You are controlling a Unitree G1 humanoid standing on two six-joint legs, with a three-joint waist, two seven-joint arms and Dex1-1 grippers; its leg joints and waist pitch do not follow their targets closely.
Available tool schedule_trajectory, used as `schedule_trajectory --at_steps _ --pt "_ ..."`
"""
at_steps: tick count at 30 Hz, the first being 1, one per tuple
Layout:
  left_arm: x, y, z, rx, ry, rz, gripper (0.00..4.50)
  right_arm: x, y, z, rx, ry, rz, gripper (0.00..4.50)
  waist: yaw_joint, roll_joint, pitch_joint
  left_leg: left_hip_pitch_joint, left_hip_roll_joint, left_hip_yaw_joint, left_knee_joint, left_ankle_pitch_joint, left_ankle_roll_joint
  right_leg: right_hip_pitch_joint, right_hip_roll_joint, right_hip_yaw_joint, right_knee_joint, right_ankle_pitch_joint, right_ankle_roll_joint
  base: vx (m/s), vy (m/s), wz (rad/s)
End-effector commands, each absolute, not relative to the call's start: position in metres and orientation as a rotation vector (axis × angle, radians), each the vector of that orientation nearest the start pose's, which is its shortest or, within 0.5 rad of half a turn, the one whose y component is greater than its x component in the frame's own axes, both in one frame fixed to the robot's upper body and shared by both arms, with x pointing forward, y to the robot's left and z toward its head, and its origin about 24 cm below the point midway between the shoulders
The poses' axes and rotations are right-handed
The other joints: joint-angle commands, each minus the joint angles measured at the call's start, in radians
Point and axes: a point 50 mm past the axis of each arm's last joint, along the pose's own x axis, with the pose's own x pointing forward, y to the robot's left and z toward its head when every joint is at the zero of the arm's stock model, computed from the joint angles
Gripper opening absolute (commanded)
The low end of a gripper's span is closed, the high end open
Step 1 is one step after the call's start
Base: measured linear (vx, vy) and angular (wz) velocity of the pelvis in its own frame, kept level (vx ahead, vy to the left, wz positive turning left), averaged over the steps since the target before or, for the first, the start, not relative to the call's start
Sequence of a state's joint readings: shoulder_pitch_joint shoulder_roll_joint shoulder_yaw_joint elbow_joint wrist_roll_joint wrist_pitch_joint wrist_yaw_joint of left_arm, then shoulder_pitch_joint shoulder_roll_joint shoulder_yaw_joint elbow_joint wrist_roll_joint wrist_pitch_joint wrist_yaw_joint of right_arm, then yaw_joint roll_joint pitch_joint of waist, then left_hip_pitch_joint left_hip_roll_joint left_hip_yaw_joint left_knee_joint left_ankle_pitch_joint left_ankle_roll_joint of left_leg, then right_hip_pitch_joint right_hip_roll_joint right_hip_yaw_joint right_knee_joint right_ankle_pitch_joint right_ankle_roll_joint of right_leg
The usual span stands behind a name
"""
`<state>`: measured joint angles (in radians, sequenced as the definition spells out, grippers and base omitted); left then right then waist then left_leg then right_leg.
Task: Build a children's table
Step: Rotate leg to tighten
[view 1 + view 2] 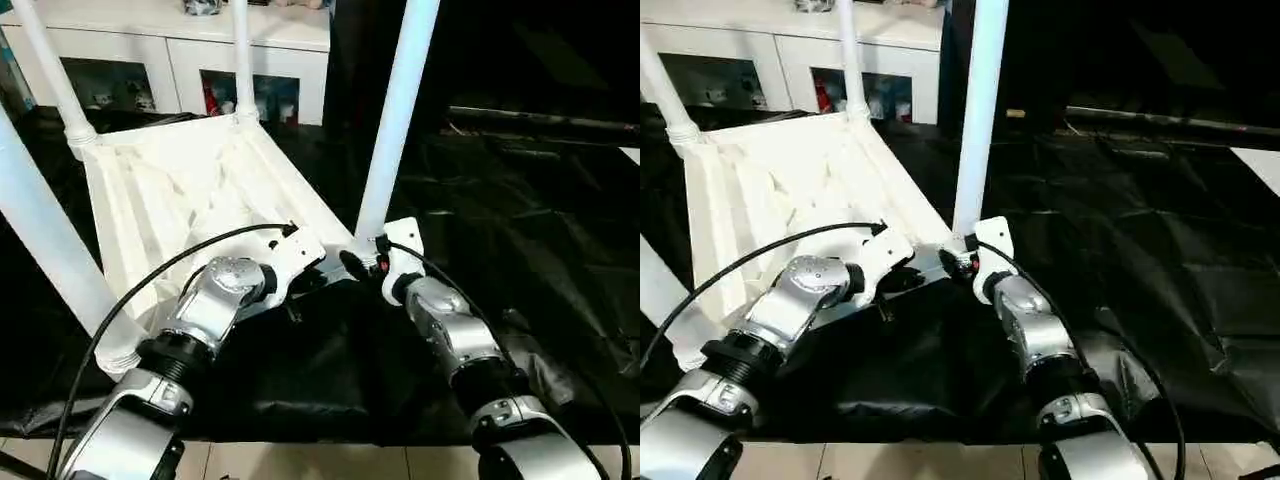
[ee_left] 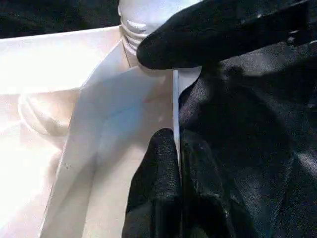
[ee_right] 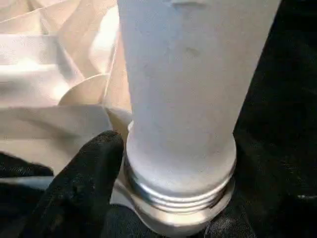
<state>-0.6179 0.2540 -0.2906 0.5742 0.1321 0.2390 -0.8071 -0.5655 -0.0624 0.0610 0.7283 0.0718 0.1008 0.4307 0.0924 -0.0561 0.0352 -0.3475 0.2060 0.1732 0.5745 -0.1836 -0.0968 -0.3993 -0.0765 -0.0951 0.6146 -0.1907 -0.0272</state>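
Observation:
The white children's table (image 1: pixel 190 190) lies upside down on the black cover, ribbed underside up. All four legs stand in its corner sockets; the near-right leg (image 1: pixel 395 120) rises just beyond my grippers. My left gripper (image 1: pixel 318 272) is shut on the thin near rim (image 2: pixel 175 99) of the top, one finger (image 2: pixel 153 188) on each side of it, close to the near-right corner. My right gripper (image 1: pixel 360 265) sits at the foot of that leg, against its threaded collar (image 3: pixel 178 193), almost touching the left gripper.
The near-left leg (image 1: pixel 50 250) stands close beside my left forearm. A white glass-door cabinet (image 1: pixel 180 60) runs behind the work table. Wrinkled black cover (image 1: pixel 520 230) spreads to the right. The work table's front edge and floor tiles (image 1: pixel 330 460) lie just below my arms.

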Motion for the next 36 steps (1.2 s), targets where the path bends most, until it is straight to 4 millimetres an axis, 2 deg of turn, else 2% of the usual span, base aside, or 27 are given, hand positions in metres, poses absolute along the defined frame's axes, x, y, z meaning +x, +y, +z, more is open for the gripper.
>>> schedule_trajectory --at_steps 1,4,5,7,8,10,12,14,19,20,21,24,26,27,32,36 --pt "0.325 0.113 0.042 0.452 0.411 -1.034 0.0 0.329 -0.09 0.034 -0.063 0.264 0.794 3.86 0.006 -0.004 -0.051 -0.007 0.027 -0.005 -0.062 -0.162 0.044 0.057 -0.074 0.058 -0.078 -0.221 -0.122 0.0 0.0 0.0" --pt "0.316 0.125 0.047 0.438 0.371 -1.125 0.0 0.317 -0.101 0.039 -0.126 0.266 0.995 3.86 0.009 -0.005 -0.051 -0.008 0.029 -0.004 -0.06 -0.153 0.06 0.06 -0.076 0.059 -0.076 -0.208 -0.119 0.0 0.0 0.0" --pt "0.313 0.129 0.049 0.427 0.372 -1.152 0.0 0.315 -0.105 0.04 -0.138 0.275 1.028 3.86 0.005 -0.005 -0.049 -0.009 0.027 -0.003 -0.061 -0.149 0.064 0.056 -0.073 0.059 -0.076 -0.207 -0.123 0.0 0.0 0.0" --pt "0.304 0.138 0.051 0.419 0.401 -1.226 0.0 0.313 -0.115 0.044 -0.169 0.28 1.064 3.86 0.003 -0.004 -0.049 -0.005 0.031 -0.004 -0.062 -0.157 0.057 0.054 -0.074 0.058 -0.076 -0.225 -0.136 0.0 0.0 0.0" --pt "0.3 0.14 0.053 0.408 0.407 -1.255 0.0 0.314 -0.118 0.045 -0.169 0.281 1.071 3.86 0.001 -0.003 -0.049 -0.008 0.029 -0.004 -0.062 -0.155 0.057 0.054 -0.073 0.059 -0.074 -0.225 -0.141 0.0 0.0 0.0" --pt "0.294 0.144 0.055 0.387 0.414 -1.298 0.0 0.314 -0.122 0.047 -0.162 0.286 1.089 3.86 0.001 0.0 -0.049 -0.002 0.032 -0.003 -0.063 -0.155 0.054 0.05 -0.072 0.06 -0.073 -0.212 -0.156 0.0 0.0 0.0" --pt "0.292 0.145 0.056 0.377 0.418 -1.316 0.0 0.314 -0.123 0.048 -0.159 0.288 1.097 3.86 0.001 0.001 -0.049 0.0 0.033 -0.001 -0.062 -0.143 0.057 0.049 -0.069 0.06 -0.068 -0.165 -0.178 0.0 0.0 0.0" --pt "0.289 0.146 0.057 0.375 0.425 -1.332 0.0 0.312 -0.123 0.049 -0.161 0.294 1.12 3.86 0.002 -0.002 -0.05 -0.002 0.032 -0.002 -0.062 -0.137 0.056 0.053 -0.07 0.06 -0.065 -0.147 -0.185 0.0 0.0 0.0" --pt "0.286 0.148 0.058 0.378 0.424 -1.339 0.0 0.308 -0.119 0.047 -0.165 0.313 1.179 3.86 0.001 -0.005 -0.048 -0.003 0.03 -0.002 -0.061 -0.134 0.053 0.055 -0.07 0.06 -0.067 -0.165 -0.174 0.0 0.0 0.0" --pt "0.286 0.148 0.058 0.379 0.425 -1.339 0.0 0.308 -0.118 0.046 -0.166 0.314 1.179 3.86 0.0 -0.004 -0.047 -0.003 0.03 -0.002 -0.062 -0.137 0.051 0.053 -0.07 0.06 -0.069 -0.177 -0.171 0.0 0.0 0.0" --pt "0.286 0.148 0.058 0.379 0.426 -1.339 0.0 0.307 -0.118 0.045 -0.168 0.316 1.18 3.59 0.0 -0.005 -0.047 -0.003 0.029 -0.001 -0.062 -0.14 0.05 0.054 -0.07 0.06 -0.07 -0.183 -0.169 0.0 0.0 0.0" --pt "0.286 0.147 0.058 0.379 0.429 -1.336 0.0 0.307 -0.117 0.044 -0.168 0.321 1.183 3.42 0.0 -0.005 -0.047 -0.002 0.03 -0.002 -0.062 -0.149 0.043 0.053 -0.071 0.06 -0.071 -0.201 -0.163 0.0 0.0 0.0" --pt "0.286 0.148 0.058 0.38 0.431 -1.334 0.0 0.307 -0.118 0.044 -0.165 0.323 1.182 3.28 0.001 -0.005 -0.048 -0.002 0.03 -0.002 -0.062 -0.14 0.043 0.054 -0.07 0.061 -0.069 -0.189 -0.163 0.0 0.0 0.0" --pt "0.286 0.148 0.058 0.38 0.431 -1.333 0.0 0.307 -0.118 0.044 -0.164 0.324 1.181 3.16 0.001 -0.002 -0.049 -0.003 0.029 -0.002 -0.061 -0.134 0.043 0.054 -0.07 0.061 -0.068 -0.176 -0.165 0.0 0.0 0.0" --pt "0.287 0.149 0.058 0.383 0.435 -1.324 0.0 0.306 -0.118 0.042 -0.164 0.331 1.17 2.86 0.0 -0.004 -0.048 -0.002 0.029 -0.002 -0.061 -0.14 0.043 0.054 -0.07 0.061 -0.069 -0.177 -0.168 0.0 0.0 0.0" --pt "0.291 0.149 0.055 0.389 0.445 -1.273 0.0 0.311 -0.121 0.037 -0.149 0.324 1.04 2.74 0.0 -0.005 -0.048 -0.002 0.029 -0.002 -0.062 -0.138 0.038 0.054 -0.069 0.06 -0.068 -0.184 -0.165 0.0 0.0 0.0"
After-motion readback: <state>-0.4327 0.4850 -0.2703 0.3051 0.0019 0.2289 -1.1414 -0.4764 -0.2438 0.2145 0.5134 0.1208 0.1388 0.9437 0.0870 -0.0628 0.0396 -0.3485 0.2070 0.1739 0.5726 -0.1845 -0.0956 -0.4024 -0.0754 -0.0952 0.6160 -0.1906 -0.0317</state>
